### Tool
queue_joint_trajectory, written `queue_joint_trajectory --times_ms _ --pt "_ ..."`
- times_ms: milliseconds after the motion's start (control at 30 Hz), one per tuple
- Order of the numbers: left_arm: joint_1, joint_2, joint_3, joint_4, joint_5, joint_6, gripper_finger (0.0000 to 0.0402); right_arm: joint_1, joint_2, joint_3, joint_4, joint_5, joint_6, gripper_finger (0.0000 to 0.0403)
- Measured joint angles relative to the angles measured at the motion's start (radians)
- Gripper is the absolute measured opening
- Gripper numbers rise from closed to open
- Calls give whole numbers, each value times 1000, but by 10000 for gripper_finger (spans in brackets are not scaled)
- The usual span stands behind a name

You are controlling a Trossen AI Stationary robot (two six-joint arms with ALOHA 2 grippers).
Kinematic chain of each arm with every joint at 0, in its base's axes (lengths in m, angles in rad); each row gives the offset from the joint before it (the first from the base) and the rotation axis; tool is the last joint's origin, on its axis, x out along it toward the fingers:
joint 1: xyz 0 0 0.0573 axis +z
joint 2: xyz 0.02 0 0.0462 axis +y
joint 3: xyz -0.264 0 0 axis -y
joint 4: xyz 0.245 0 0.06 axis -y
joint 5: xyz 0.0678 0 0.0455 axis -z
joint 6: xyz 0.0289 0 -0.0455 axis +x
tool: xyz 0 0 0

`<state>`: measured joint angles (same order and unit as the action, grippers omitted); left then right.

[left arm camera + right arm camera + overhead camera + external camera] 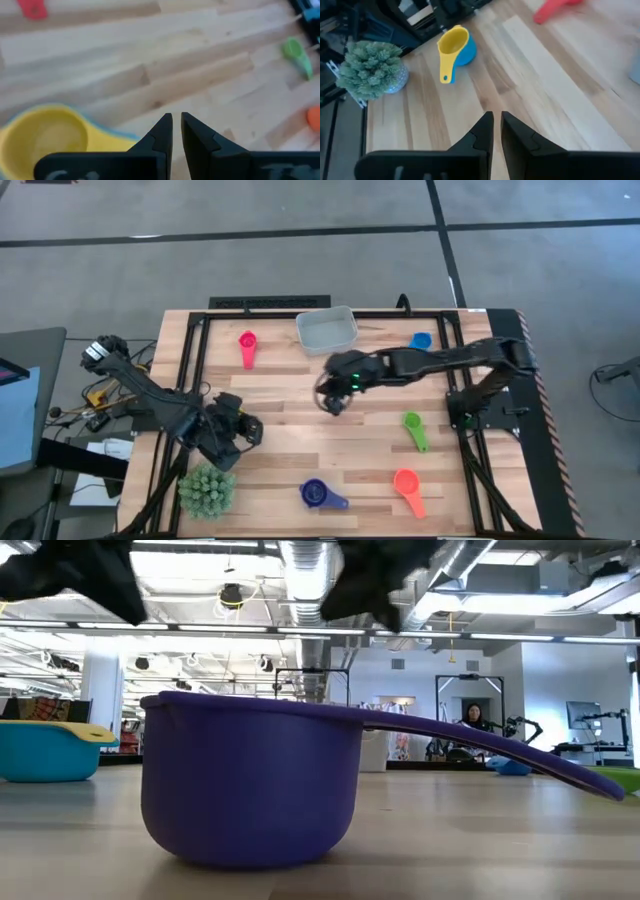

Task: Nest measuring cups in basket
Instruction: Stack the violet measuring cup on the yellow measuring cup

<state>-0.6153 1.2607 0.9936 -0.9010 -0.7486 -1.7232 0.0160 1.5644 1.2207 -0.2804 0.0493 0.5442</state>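
While the basket sits at the far edge of the wooden worktop with no cup visible inside it, the measuring cups lie scattered around it. The red cup rests to the left of the basket and the blue cup to its right, both near it. The green cup, the orange cup and the dark blue cup lie well apart from the basket, toward the near edge. The yellow cup sits nested in the light blue cup, far from the basket at the near left, close to the spiky green plant.

The right hand hovers just in front of the basket over bare worktop, its fingers clenched together and grasping nothing. The left hand is well away from the basket, by the nested pair, fingers likewise closed on nothing.
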Motion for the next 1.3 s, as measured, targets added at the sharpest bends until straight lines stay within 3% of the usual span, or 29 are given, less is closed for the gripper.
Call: queue_joint_trajectory --times_ms 167,333,600,833,1067,1200,1300 --pt "125 0 0 79 -17 203 26 70 -121 -120 -12 146 133 61" --pt "252 0 0 218 32 495 36 182 -158 -145 -74 310 306 61" --pt "365 0 0 296 131 615 70 342 -158 -145 -281 393 693 42" --pt "315 0 0 334 187 705 77 493 -158 -145 -467 372 994 16" --pt "238 1 0 424 138 709 78 651 -157 -145 -486 393 1231 21" --pt "188 56 0 570 148 731 78 721 -157 -145 -526 397 1358 37" --pt "145 144 3 755 214 774 78 752 -152 -144 -567 389 1409 43"
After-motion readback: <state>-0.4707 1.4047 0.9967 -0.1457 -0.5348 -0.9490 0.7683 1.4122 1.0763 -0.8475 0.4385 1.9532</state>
